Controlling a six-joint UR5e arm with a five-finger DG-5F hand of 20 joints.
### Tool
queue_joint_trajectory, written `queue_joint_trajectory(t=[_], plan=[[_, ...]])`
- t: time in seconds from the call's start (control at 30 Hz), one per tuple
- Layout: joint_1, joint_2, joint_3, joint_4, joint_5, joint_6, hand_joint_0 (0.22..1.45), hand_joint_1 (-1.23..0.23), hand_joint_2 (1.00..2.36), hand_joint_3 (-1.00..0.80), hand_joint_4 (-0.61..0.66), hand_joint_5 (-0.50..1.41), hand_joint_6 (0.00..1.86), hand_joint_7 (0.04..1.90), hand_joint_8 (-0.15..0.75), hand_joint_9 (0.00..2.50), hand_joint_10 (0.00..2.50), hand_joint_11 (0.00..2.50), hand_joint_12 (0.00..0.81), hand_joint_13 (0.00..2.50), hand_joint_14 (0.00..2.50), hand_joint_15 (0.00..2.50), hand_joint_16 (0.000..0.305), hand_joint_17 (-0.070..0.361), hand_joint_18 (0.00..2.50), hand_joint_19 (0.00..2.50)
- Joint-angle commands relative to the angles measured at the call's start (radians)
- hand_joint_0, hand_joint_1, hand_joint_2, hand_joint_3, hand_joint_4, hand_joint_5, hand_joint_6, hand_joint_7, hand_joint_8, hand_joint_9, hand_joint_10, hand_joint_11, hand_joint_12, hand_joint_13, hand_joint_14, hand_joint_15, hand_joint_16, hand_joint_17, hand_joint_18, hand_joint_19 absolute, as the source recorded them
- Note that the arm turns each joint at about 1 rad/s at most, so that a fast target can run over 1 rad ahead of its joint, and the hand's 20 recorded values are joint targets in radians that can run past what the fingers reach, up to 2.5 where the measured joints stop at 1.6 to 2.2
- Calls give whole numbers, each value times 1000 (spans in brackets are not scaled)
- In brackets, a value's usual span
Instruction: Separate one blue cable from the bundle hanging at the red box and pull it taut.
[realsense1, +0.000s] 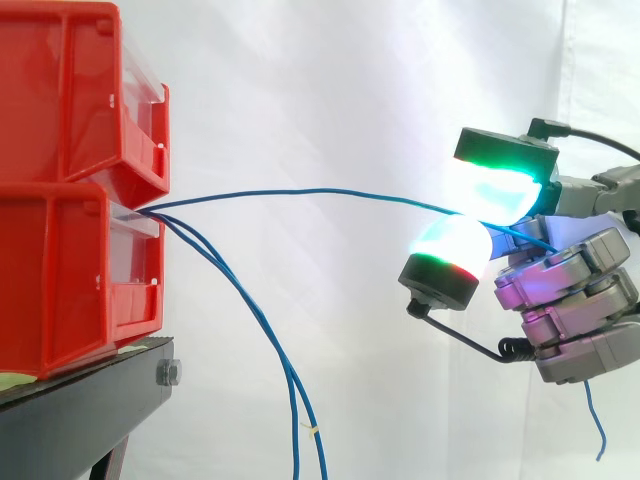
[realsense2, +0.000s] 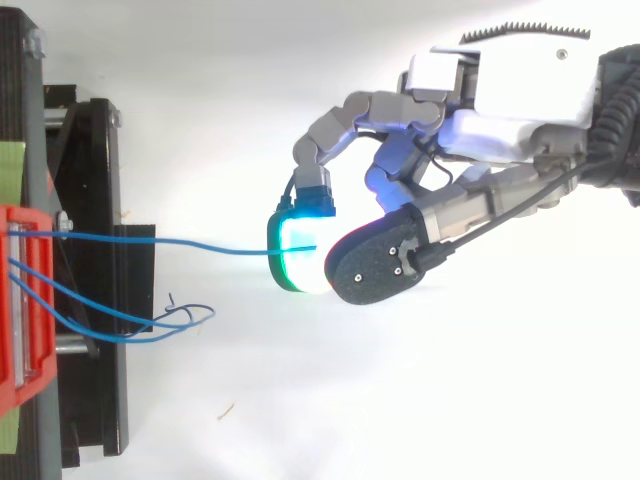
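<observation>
One blue cable (realsense1: 320, 191) runs from the gap btw the two stacked red bins (realsense1: 60, 200) almost straight across to the hand (realsense1: 570, 300), w/ a slight bow. Hand pinches it btw two glowing pads (realsense1: 495, 190); the loose end dangles below the hand. Two other blue cables (realsense1: 265, 330) droop from the bins past the front edge of the black stand (realsense1: 80, 410).

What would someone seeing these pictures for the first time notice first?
The robot's grey hand at the right stands out, its glowing green-white fingertips pinching one thin blue cable. That cable runs nearly straight to the stacked red plastic bins at the left, while the other blue cables droop beneath it.
</observation>
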Motion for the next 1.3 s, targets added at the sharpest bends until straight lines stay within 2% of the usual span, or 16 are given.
queue_joint_trajectory(t=[0.0,1.27], plan=[[0,0,-1,1,0,0,733,-768,1010,-334,-57,-210,927,961,275,1070,1271,1219,321,1118,1536,1404,32,72,1342,1630],[0,0,-1,-1,0,0,735,-768,1010,-333,-64,-208,926,966,282,1076,1248,1230,316,1121,1532,1399,32,72,1343,1626]])
